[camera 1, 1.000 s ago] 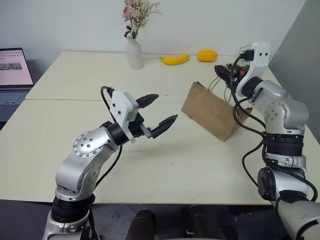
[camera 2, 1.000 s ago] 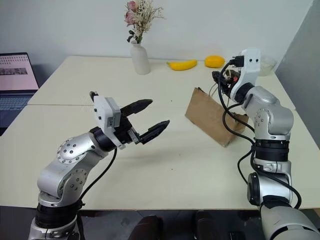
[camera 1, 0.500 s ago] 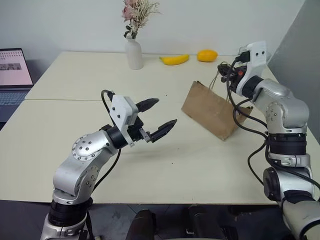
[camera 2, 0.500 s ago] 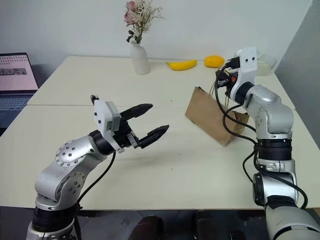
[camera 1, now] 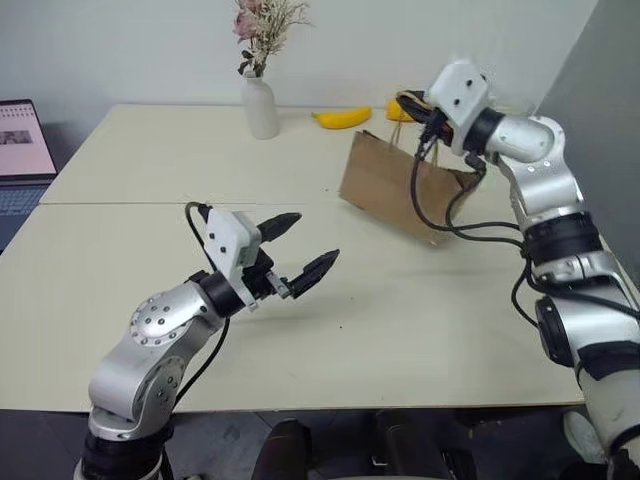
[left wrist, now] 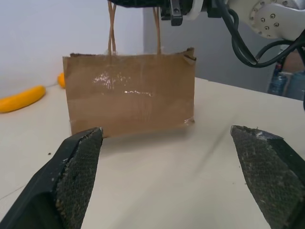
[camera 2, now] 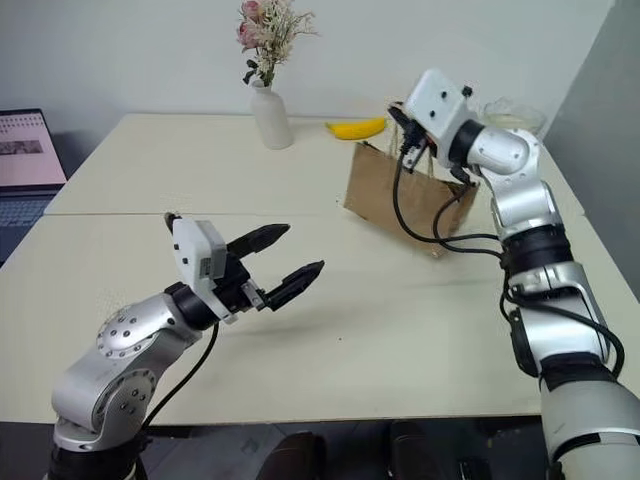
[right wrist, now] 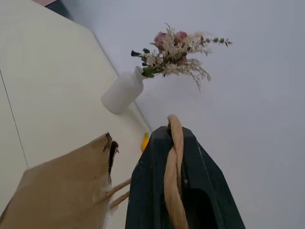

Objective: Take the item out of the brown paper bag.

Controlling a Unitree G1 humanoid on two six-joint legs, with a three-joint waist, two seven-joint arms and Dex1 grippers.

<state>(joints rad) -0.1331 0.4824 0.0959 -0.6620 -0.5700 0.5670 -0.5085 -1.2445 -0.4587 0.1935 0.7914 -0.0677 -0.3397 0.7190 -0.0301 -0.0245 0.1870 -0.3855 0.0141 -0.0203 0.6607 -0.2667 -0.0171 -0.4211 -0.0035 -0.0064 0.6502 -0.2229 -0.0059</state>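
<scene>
**Clerk:** Right tool [right wrist: 174, 191]: clenched on the looped paper-cord handles [left wrist: 112, 28] of the brown paper bag [camera 1: 385, 183]; a twisted cord runs between its two black fingers in the right wrist view. Left tool [camera 1: 293, 246]: released, fingers spread wide, hovering above the bench [camera 1: 400, 320] well short of the bag and pointed toward it.

**Auditor:** Location of the bag?

**Clerk:** Far right part of the bench, upright, hanging from taut handles. Whether its base touches the bench cannot be told. Banana [camera 1: 340, 118] and white vase of dried flowers [camera 1: 262, 105] beyond it; laptop [camera 1: 22, 150] at the left edge.

**Auditor:** And the item?

**Clerk:** Unlisted by sight; judged to be inside the bag.

**Auditor:** Handling notes?

**Clerk:** Bag: thin kraft paper, light, soft-walled, likely to crumple or swing; a small tear shows at one top corner. The cords are the firm hold; they look thin enough to slip or rip if jerked. Item: by the task's wording a small thing, probably best taken around its body by the free tool, reaching through the bag's mouth while the handles hold the bag steady.
</scene>
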